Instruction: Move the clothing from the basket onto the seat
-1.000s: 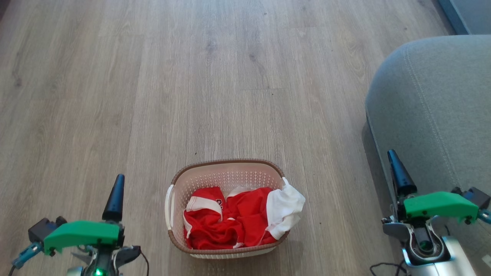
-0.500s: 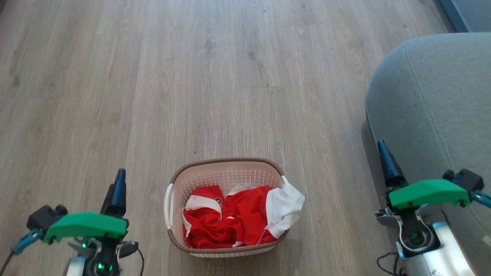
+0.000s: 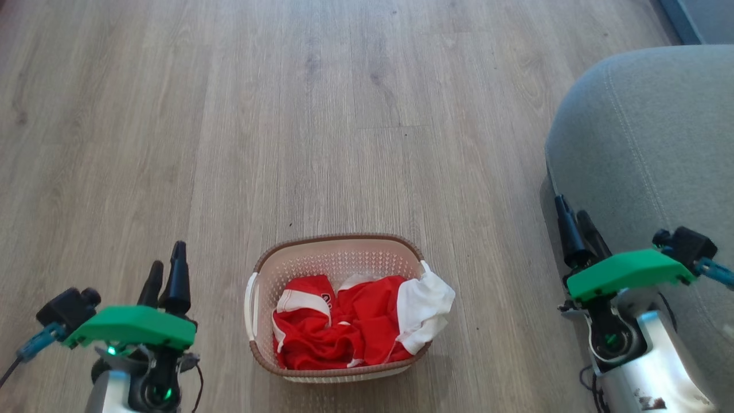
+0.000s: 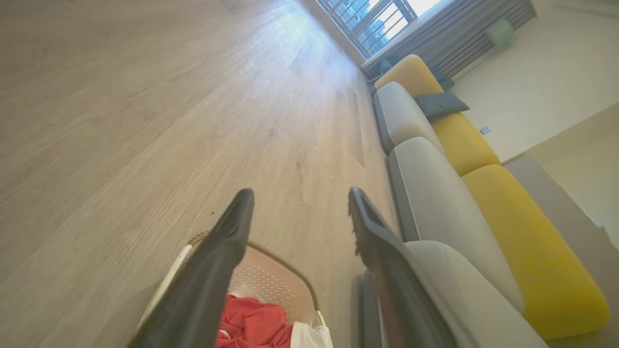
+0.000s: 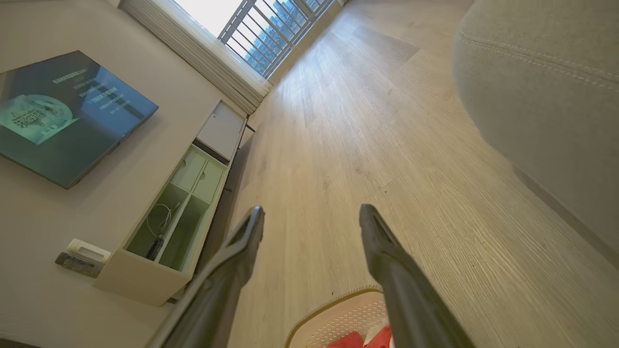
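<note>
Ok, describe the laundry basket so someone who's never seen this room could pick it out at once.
Start at the big grey seat on the right of the head view; on the wood floor to its left stands a small cream laundry basket. Perforated walls, a brown woven-look rim and red and white clothing heaped inside set it apart.

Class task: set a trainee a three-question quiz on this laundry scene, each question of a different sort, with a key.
1. True or false: the clothing lies in the basket.
2. The seat stands on the robot's: A) left, B) right.
3. Fill in: the left gripper and the right gripper are both ____, holding nothing.
Key: 1 true; 2 B; 3 open.
</note>
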You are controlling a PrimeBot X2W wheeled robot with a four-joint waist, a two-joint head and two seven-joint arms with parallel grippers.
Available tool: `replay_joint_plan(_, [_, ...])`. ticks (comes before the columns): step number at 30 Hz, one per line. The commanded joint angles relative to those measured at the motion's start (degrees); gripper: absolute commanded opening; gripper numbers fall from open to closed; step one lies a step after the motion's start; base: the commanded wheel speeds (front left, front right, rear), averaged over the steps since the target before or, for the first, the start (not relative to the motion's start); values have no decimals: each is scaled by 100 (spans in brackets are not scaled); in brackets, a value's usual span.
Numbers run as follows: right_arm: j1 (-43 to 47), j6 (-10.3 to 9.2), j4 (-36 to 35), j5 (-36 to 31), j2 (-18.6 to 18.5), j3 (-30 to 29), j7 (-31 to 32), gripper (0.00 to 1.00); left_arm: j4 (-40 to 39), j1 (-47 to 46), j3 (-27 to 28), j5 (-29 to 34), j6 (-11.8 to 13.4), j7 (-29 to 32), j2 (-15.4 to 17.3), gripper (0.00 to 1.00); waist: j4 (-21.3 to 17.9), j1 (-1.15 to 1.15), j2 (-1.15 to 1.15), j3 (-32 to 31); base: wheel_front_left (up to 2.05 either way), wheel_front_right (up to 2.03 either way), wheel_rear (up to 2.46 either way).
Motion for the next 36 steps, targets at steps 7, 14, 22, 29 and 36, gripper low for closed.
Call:
replay_joint_plan(7, [-508, 2, -56, -605, -104, 212, -183, 100, -205, -449, 137, 727, -6, -175, 124, 100, -11, 0, 0, 24, 0, 0, 0])
replay_joint_plan(14, [-657, 2, 71, -1093, -119, 320, -302, 100, -177, -539, 152, 1328, -7, -293, 127, 100, -26, 0, 0, 46, 0, 0, 0])
replay_joint_plan(22, [-837, 2, 193, -1562, -155, 433, -438, 100, -76, -668, 211, 1908, -7, -427, 119, 100, -37, 0, 0, 71, 0, 0, 0])
replay_joint_plan(29, [-1007, 2, 269, -1993, -169, 465, -556, 100, -55, -801, 272, 2405, -8, -544, 115, 100, -46, 0, 0, 118, 0, 0, 0])
replay_joint_plan(36, [-1148, 2, 376, -2366, -192, 506, -658, 100, -49, -892, 319, 2813, -8, -645, 105, 100, -52, 0, 0, 160, 0, 0, 0])
